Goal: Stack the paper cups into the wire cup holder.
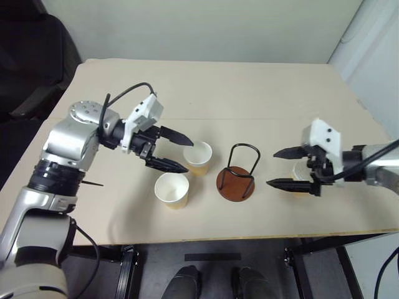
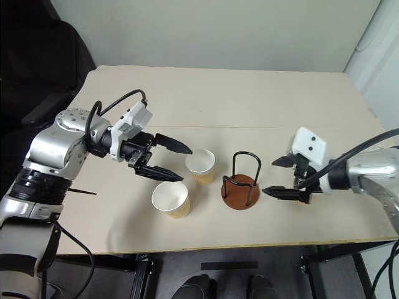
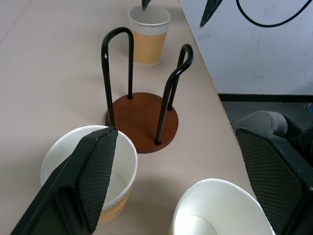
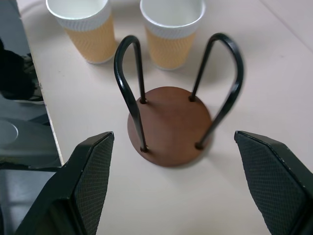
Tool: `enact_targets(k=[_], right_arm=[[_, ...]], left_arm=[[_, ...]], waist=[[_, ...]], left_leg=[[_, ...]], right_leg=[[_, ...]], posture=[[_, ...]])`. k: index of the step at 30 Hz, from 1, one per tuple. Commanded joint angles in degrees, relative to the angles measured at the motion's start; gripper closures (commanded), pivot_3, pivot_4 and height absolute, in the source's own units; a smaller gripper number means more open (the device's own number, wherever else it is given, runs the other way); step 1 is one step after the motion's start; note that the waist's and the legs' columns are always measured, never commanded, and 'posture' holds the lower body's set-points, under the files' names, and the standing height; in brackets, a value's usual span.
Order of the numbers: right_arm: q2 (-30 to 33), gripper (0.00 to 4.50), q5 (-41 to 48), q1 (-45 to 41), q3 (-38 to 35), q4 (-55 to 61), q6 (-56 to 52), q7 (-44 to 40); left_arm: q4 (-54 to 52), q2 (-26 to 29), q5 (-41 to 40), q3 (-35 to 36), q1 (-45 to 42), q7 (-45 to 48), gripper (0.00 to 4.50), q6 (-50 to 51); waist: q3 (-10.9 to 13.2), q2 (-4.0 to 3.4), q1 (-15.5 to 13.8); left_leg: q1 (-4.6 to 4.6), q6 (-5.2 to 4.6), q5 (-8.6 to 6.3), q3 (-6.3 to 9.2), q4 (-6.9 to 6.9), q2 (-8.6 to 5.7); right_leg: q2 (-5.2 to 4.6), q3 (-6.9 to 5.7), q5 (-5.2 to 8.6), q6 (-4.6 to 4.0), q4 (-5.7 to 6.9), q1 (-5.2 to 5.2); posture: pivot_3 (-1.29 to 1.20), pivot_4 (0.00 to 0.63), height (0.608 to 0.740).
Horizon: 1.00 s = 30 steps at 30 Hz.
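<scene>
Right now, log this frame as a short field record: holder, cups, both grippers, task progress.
holder: wire cup holder upright on the table, holding no cup
cups left of holder: two paper cups, far one, near one, both upright
third cup: cup upright right of the holder, behind the right gripper
left gripper: open, over the two cups, holding nothing
right gripper: open, holding nothing
progress: no cup stacked yet
</scene>
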<state>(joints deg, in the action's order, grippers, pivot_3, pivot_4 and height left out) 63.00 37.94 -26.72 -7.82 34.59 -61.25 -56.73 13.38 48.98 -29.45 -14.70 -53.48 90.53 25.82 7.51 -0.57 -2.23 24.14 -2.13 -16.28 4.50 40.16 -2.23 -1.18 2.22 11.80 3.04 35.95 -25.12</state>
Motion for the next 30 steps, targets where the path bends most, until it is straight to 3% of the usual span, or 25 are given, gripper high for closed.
enact_targets(k=[1, 12, 23, 26, 30], right_arm=[[5.25, 0.51, -1.39, 4.15, -3.9, 1.24, 1.71, -1.6], [10.75, 0.51, -10.11, 13.28, -0.85, -4.6, 14.13, -3.28], [7.36, 0.51, -19.11, 7.73, 12.61, -13.24, 23.02, -6.17], [6.3, 1.11, -20.54, 6.05, 14.43, -14.77, 23.82, -6.88], [6.39, 2.46, -20.58, 4.0, 14.46, -14.89, 22.96, -8.62]], left_arm=[[0.37, -0.39, 0.46, 0.53, -1.32, 1.97, 0.32, -1.25], [1.02, -1.74, 1.41, 0.56, -2.08, 1.97, 0.32, -1.81], [-0.76, -0.94, 1.79, 2.08, -0.88, 1.97, 0.32, -0.75], [-1.27, -0.65, 1.88, 2.48, -0.54, 1.97, 0.32, -0.42], [-1.65, -0.35, 2.17, 2.86, -0.17, 1.96, 0.32, -0.26]], waist=[[0.0, 0.0, -0.09], [0.0, 0.0, 0.14], [0.0, 0.01, 0.21], [0.0, 0.01, 0.17], [0.0, 0.01, 0.19]], left_leg=[[0.0, 0.0, 0.0, 0.0, 0.0, 0.0], [-0.06, 0.0, 0.0, -0.03, 0.01, 0.0], [-0.08, -0.01, 0.0, -0.03, 0.02, 0.0], [-0.07, -0.03, 0.0, -0.03, 0.03, -0.01], [-0.07, -0.04, 0.0, -0.03, 0.03, -0.01]], right_leg=[[-0.01, 0.0, 0.0, 0.0, -0.01, 0.01], [-0.02, 0.03, -0.01, 0.01, 0.07, 0.04], [-0.01, 0.03, -0.02, 0.03, 0.08, 0.05], [-0.02, 0.02, -0.02, 0.03, 0.08, 0.05], [-0.02, 0.02, -0.02, 0.03, 0.08, 0.05]], posture=[[0.0, 0.15, 0.74], [0.0, 0.15, 0.74], [0.0, 0.15, 0.74], [0.0, 0.15, 0.74], [0.0, 0.15, 0.74]])
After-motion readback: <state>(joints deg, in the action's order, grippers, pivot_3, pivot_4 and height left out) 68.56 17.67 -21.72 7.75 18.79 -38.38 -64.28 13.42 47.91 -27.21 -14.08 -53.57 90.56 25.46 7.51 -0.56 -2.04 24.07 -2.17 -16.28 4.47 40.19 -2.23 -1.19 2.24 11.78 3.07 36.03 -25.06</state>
